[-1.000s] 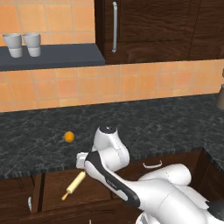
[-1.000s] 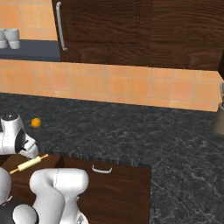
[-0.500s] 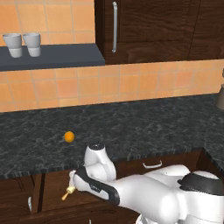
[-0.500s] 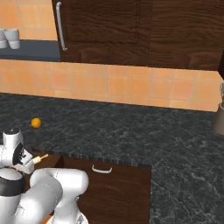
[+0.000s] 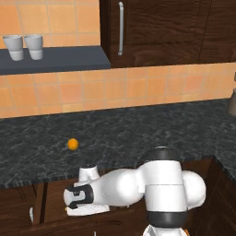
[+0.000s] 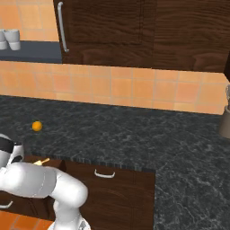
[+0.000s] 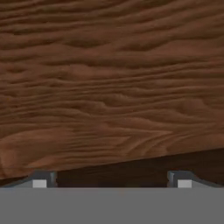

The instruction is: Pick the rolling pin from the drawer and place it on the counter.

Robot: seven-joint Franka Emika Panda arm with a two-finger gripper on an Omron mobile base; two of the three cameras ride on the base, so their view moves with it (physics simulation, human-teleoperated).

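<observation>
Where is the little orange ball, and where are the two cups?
orange ball (image 5: 73, 144), left base view, the middle of the ball on the counter.
cups (image 5: 24, 46), left base view, where the two pale cups meet on the wall shelf.

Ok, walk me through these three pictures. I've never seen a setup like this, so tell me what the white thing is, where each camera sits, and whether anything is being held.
The white thing is a robot arm in a rendered kitchen. Two cameras ride on its base, behind it to the left and to the right, and look forward over it. The third sits on the hand and looks along the gripper: its two dark fingertips stand well apart, so it is open and holds nothing. The wood grain before it is the bottom of the open drawer, into which the arm has reached. An orange-tan end of the rolling pin peeks out beside the arm. On the dark stone counter lies a small orange ball. Two cups stand on the wall shelf.
</observation>
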